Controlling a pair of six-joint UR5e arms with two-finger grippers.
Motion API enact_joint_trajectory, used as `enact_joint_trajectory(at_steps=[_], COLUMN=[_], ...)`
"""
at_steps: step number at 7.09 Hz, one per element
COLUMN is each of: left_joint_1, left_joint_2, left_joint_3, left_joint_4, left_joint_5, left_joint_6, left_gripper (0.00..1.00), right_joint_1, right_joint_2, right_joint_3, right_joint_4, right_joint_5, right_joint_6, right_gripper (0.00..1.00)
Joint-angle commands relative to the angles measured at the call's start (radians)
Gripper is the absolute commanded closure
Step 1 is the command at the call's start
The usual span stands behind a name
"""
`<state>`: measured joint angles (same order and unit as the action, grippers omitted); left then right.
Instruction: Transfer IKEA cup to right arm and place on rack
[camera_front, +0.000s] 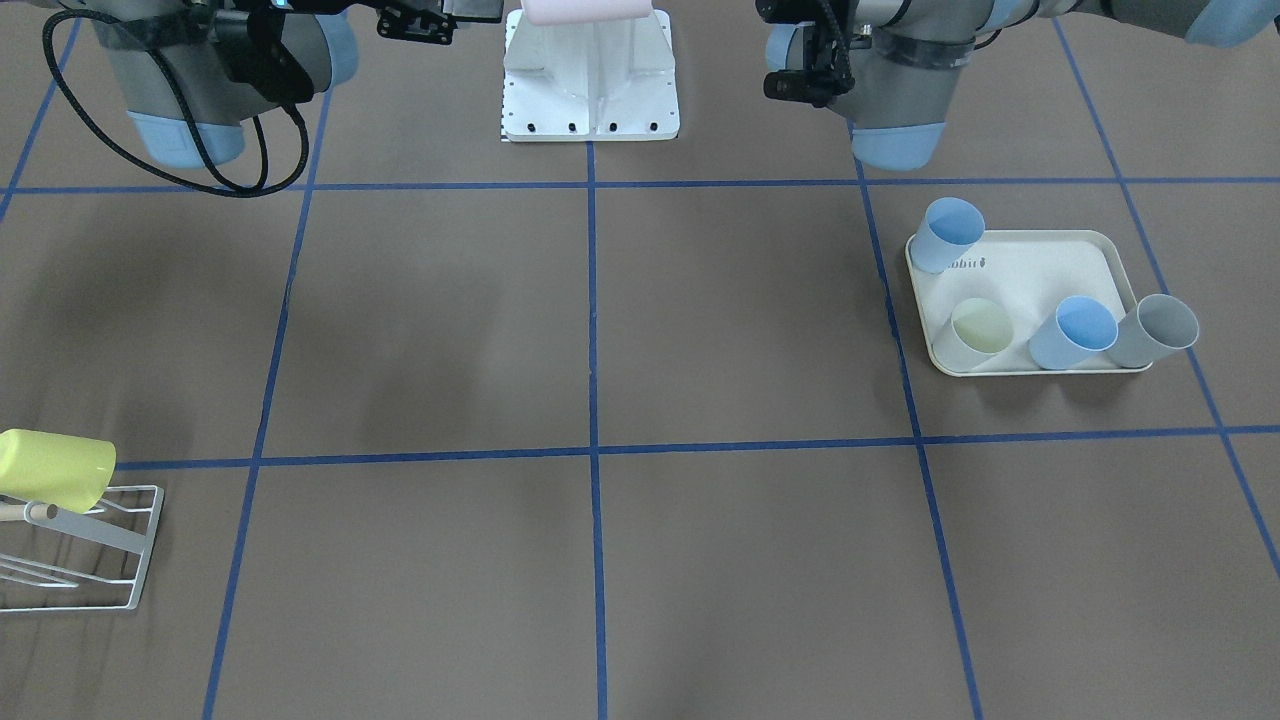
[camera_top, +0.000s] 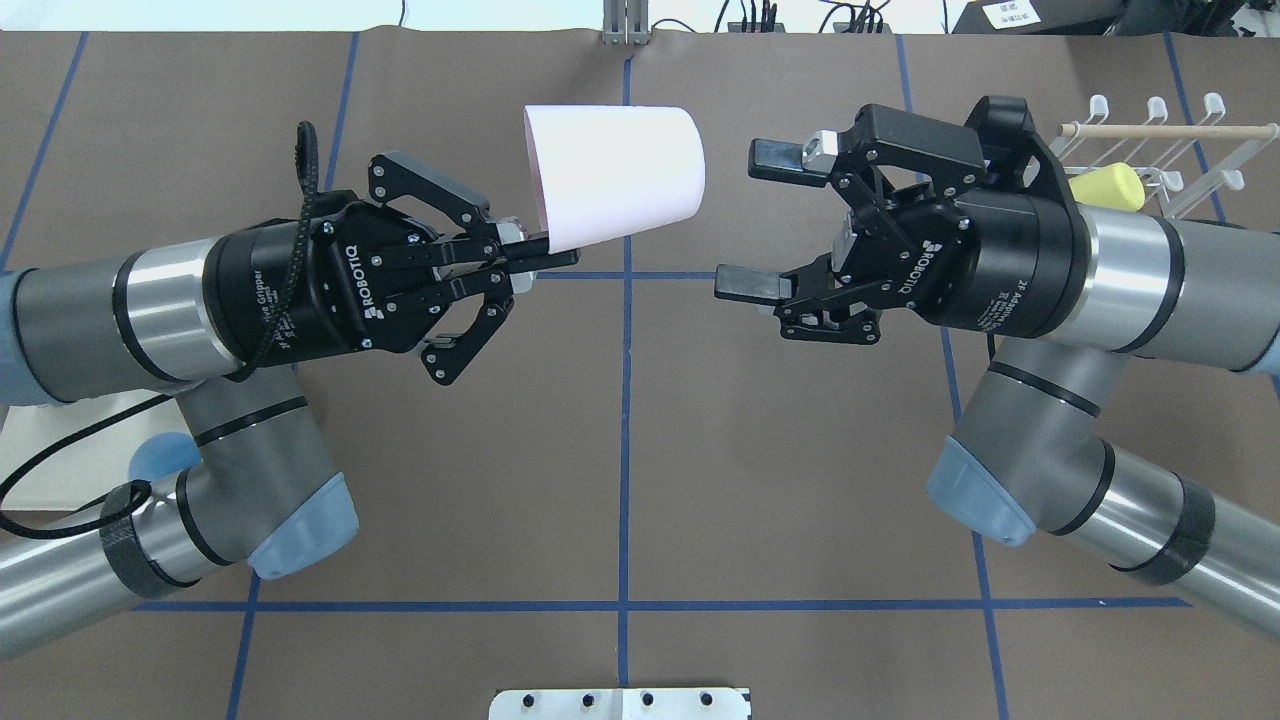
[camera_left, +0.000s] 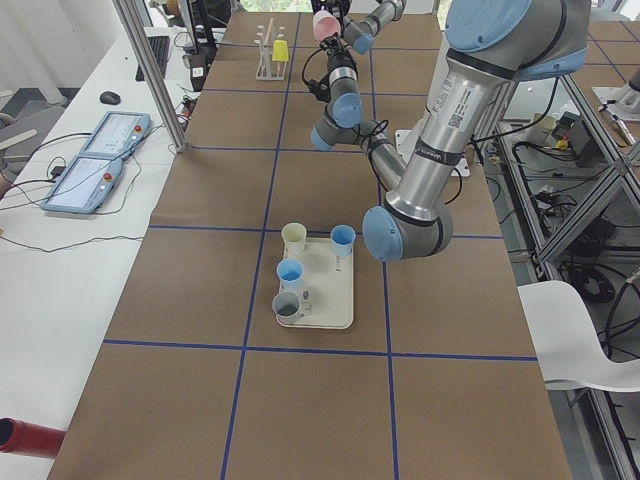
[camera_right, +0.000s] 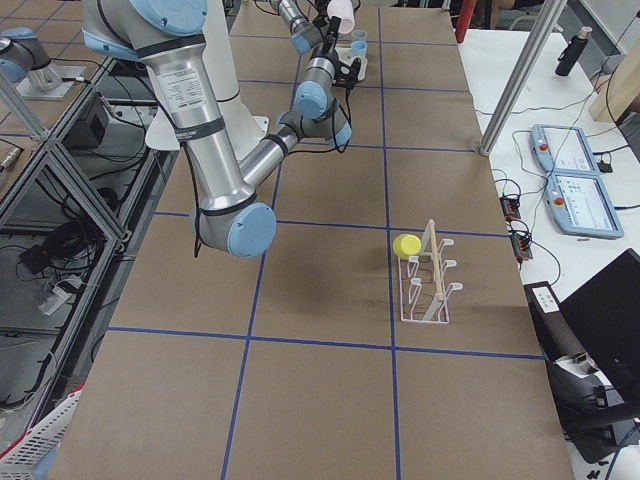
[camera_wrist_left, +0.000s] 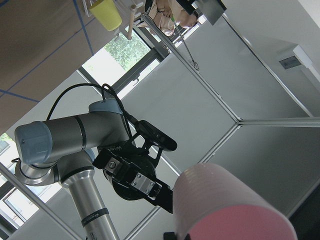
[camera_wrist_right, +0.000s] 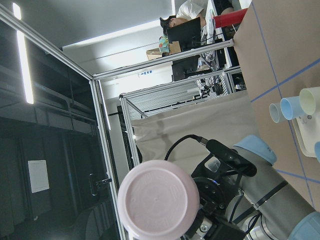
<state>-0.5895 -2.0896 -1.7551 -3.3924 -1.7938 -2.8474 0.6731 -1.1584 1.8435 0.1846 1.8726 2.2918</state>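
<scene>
The left gripper (camera_top: 545, 262) is seen clamped on the rim wall of the pale pink IKEA cup (camera_top: 615, 175), one finger inside the mouth and one outside. The cup is held on its side in the air above the counter (camera_top: 800, 480), over the middle blue tape line, with its open mouth turned toward the left arm and its closed base turned toward the right arm. In the right wrist view the round base is seen head-on.

The right gripper (camera_top: 765, 220) is held facing the cup with its fingers spread wide apart and nothing between them. Its upper fingertip lies near the cup's base, and a gap is left between them.

Beyond the right arm, at the counter's far right end, the white wire rack (camera_top: 1150, 150) is stood, and a yellow cup (camera_top: 1105, 187) is hung on one of its prongs below the wooden dowel. At the counter's other end a cream tray (camera_front: 1030, 262) is laid; two blue cups, a cream cup and a grey cup are stood on it.
</scene>
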Motion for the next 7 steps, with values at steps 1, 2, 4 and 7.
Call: enact_joint_trajectory(at_steps=[1,2,4,7], left_joint_1=[0.020,0.036,0.043,0.054], left_joint_2=[-0.004,-0.004,-0.012,-0.018], left_joint_3=[0.008,0.008,0.008,0.011], left_joint_4=[0.001,0.001,0.002,0.004], left_joint_5=[-0.001,0.001,0.001,0.001], left_joint_6=[0.000,0.002,0.002,0.003], left_gripper=[1.00,1.00,1.00,1.00], right_joint_1=[-0.003,-0.004,-0.018,-0.029], right_joint_2=[0.002,0.003,0.008,0.006], right_joint_3=[-0.001,-0.004,-0.004,-0.004], right_joint_4=[-0.004,-0.005,-0.007,-0.007], right_joint_5=[0.000,0.002,0.003,0.003], right_joint_6=[0.000,0.000,0.000,-0.005], right_gripper=[0.00,0.00,0.00,0.00])
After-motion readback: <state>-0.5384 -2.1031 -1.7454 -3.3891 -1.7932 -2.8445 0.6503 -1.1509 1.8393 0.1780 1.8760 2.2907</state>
